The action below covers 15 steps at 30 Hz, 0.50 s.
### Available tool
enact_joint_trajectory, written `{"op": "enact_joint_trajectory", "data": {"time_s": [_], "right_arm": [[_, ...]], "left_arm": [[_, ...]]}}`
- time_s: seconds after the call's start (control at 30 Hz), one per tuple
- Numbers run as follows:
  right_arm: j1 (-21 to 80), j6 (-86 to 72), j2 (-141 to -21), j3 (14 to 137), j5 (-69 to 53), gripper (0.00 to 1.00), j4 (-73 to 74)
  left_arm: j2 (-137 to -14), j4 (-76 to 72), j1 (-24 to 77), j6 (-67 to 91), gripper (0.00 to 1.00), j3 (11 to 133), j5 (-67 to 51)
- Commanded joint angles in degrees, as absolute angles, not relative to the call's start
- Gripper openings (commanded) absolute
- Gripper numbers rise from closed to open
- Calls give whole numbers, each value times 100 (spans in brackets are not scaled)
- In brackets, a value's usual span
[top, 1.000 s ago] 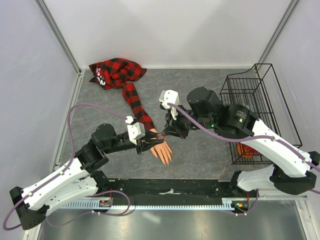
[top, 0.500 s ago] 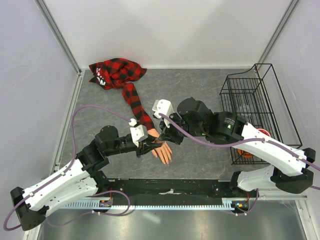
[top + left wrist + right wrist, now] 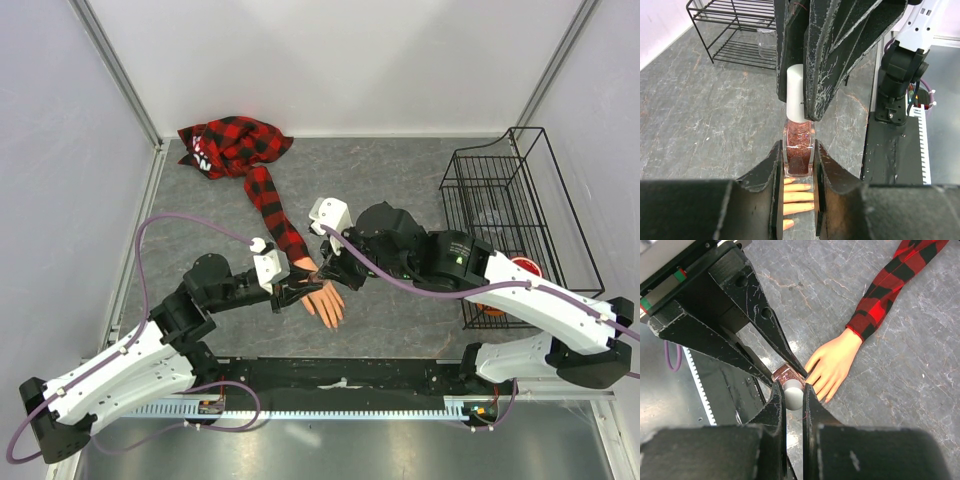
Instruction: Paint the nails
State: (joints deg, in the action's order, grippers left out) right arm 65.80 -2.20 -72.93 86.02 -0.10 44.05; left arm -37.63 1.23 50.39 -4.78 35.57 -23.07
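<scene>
The peach mannequin hand (image 3: 327, 300) lies palm down on the grey table, coming out of a red-and-black plaid sleeve (image 3: 272, 208). Its fingers (image 3: 826, 382) point toward the near edge; the nails are too small to make out. My left gripper (image 3: 799, 165) is shut on the small reddish glitter bottle (image 3: 799, 150), held above the fingers (image 3: 799, 196). My right gripper (image 3: 793, 395) is shut on the bottle's white cap (image 3: 793, 394). In the top view both grippers (image 3: 310, 285) meet over the hand.
A black wire basket (image 3: 510, 215) stands at the right with an orange object (image 3: 490, 300) by its near side. The bunched plaid shirt (image 3: 228, 143) lies at the back left. A black rail (image 3: 340, 375) runs along the near edge.
The right gripper came down a little, shut on the bottle's cap at the left gripper. The left arm shifted only slightly.
</scene>
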Motion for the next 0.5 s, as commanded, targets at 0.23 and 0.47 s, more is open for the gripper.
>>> {"op": "enact_joint_trajectory", "data": {"time_s": [0.23, 0.47], "right_arm": [[6600, -369, -7418, 8404, -299, 0, 4465], [6609, -1204, -7198, 7612, 158, 0, 4017]], "left_arm": [[-3647, -475, 5063, -606, 2, 3735, -2391], [-3463, -615, 5063, -545, 2, 3595, -2189]]}}
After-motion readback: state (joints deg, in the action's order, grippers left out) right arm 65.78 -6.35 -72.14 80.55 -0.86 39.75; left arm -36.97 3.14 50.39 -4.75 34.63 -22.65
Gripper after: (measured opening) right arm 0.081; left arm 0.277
